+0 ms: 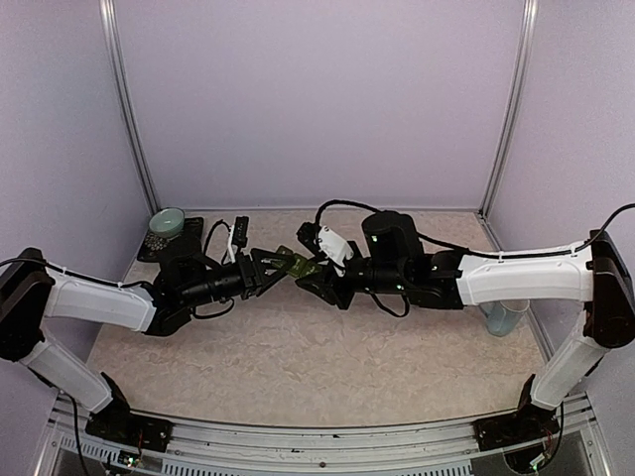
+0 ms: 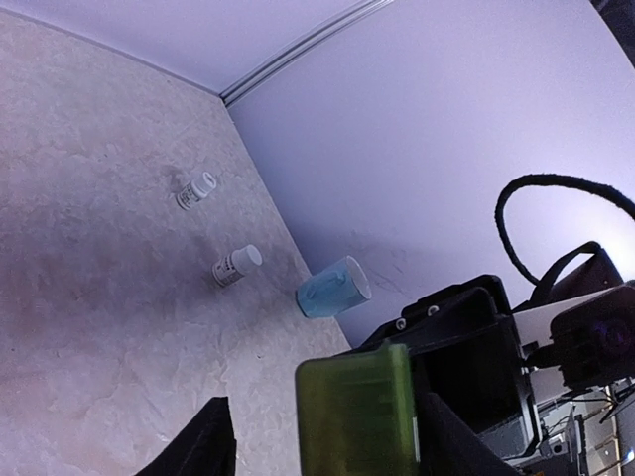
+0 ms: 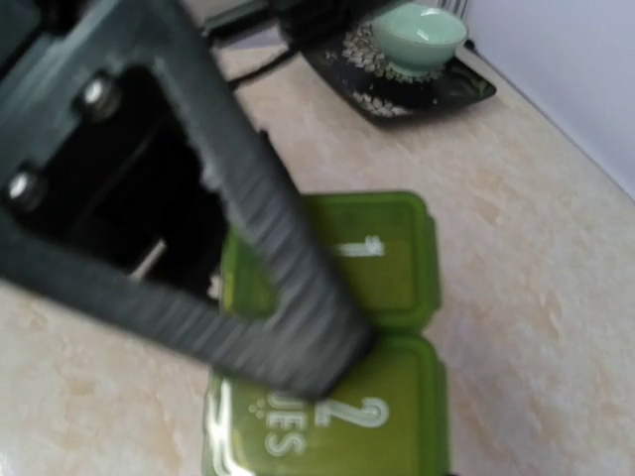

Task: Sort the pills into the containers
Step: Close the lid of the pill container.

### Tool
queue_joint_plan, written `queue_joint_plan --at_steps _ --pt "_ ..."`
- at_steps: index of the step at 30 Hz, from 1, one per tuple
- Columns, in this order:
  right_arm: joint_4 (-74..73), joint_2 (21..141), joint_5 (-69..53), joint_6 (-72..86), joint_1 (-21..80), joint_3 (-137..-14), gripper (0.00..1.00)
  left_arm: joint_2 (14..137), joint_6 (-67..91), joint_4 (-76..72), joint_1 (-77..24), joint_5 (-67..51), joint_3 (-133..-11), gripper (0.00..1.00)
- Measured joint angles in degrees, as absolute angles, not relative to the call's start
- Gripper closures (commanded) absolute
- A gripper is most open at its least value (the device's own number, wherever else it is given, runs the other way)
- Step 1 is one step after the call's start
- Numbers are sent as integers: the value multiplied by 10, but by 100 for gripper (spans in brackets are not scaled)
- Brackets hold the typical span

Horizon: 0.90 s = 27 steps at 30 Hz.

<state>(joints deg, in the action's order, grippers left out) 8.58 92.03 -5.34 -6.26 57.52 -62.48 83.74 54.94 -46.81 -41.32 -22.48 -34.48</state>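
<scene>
Containers (image 1: 298, 266): the dark green strip sits mid-bench between the two arms, long axis running roughly from one end effector to the other.

- Left end effector (image 1: 278, 269) has the near end. In its wrist view the strip stands end-on between the fingers, against one finger with a visible gap to the other. The contact zone is cut off at the bottom of the frame, so I can't tell if it's clamped or just bracketing.
- Right end effector (image 1: 319, 284) is at the far end, coming from the opposite side. In its wrist view one finger (image 3: 248, 218) of the left gripper lies diagonally across the lids, with its tip at the seam between "1" and "2". The second finger isn't visible, so spread or pressed together: can't tell.
- Both arms are at the strip. My read is right holds the strip and left is about to take it, so what matters is left's grip on the strip.

Hard to make out:
- The third compartment is out of frame in both wrist views.
- Lids 1 and 2 look down, but the latch edges are blurred.
- Can't tell whether the strip rests on the bench (image 1: 298, 367) or is lifted.
- No loose pills visible. Two white-capped bottles (image 2: 236, 266) lie near the blue mug (image 2: 332, 288) on the right side.
- The pale green bowl (image 3: 422, 30) is far left on a dark mat, well apart.
</scene>
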Motion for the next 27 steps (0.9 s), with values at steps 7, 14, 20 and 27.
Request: queue_joint_plan --at_steps 7,14,20,27 --pt "90 920 -55 -63 575 -632 89 837 548 -469 -416 -234 -342 31" --pt "88 921 -68 -70 575 -632 89 837 549 -472 -416 -237 -342 32" --pt "66 926 -86 -89 575 -632 89 837 548 -472 -416 -237 -342 42" --pt "55 927 -90 -100 575 -632 89 837 551 -473 -416 -240 -342 50"
